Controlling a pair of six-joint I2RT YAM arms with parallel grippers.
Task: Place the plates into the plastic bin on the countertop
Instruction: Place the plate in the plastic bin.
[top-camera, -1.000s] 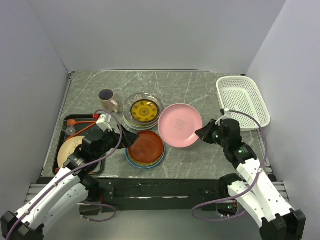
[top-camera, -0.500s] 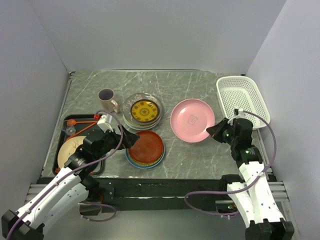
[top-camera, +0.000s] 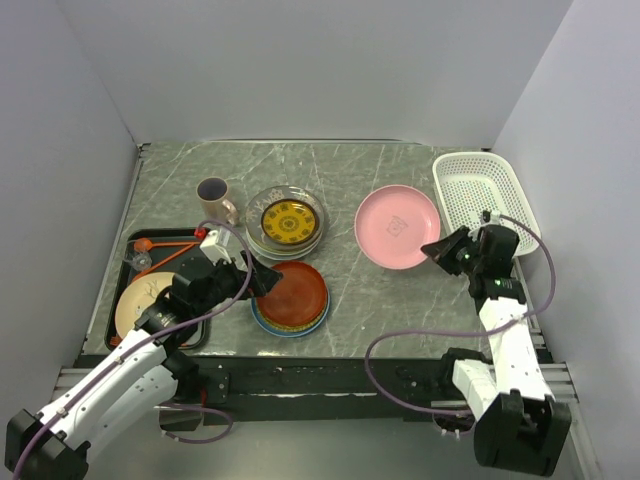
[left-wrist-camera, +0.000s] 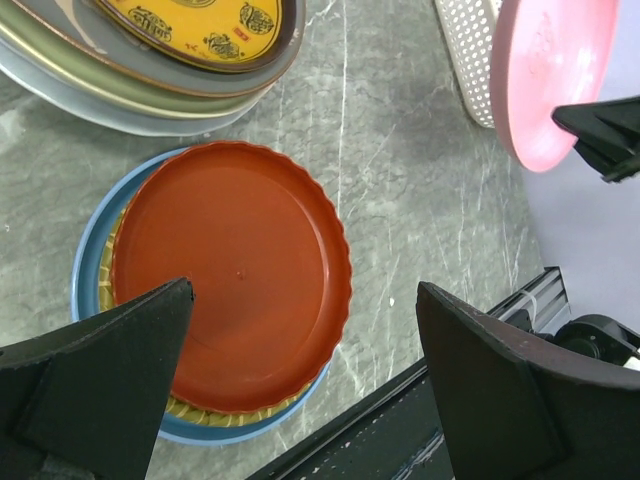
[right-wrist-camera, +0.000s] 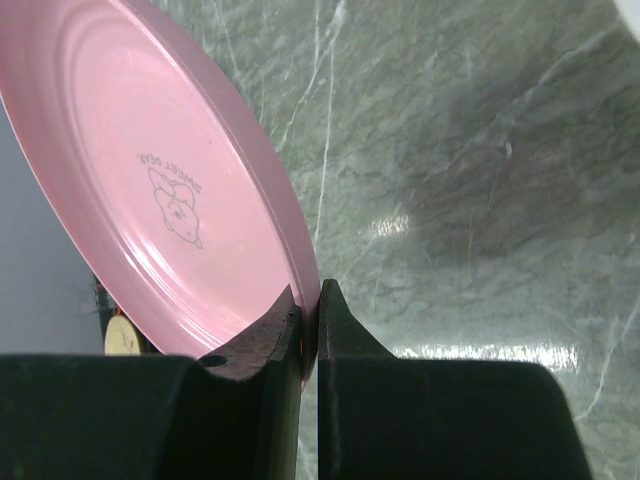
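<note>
Pink plate (top-camera: 397, 226), pinched by the right gripper (top-camera: 440, 250), has swung beside the bin (top-camera: 527, 215), seemingly nearly ready to drop in. Left gripper (left-wrist-camera: 303, 293) gapes empty.

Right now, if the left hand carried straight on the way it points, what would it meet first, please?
Most likely the countertop beyond the red plate, which lies below the line of the open left hand; the gap between them is hard to judge.

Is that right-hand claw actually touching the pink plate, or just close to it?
Touching. The right wrist view shows the right gripper pinching the pink plate by its rim, a finger pressed on each side.
</note>
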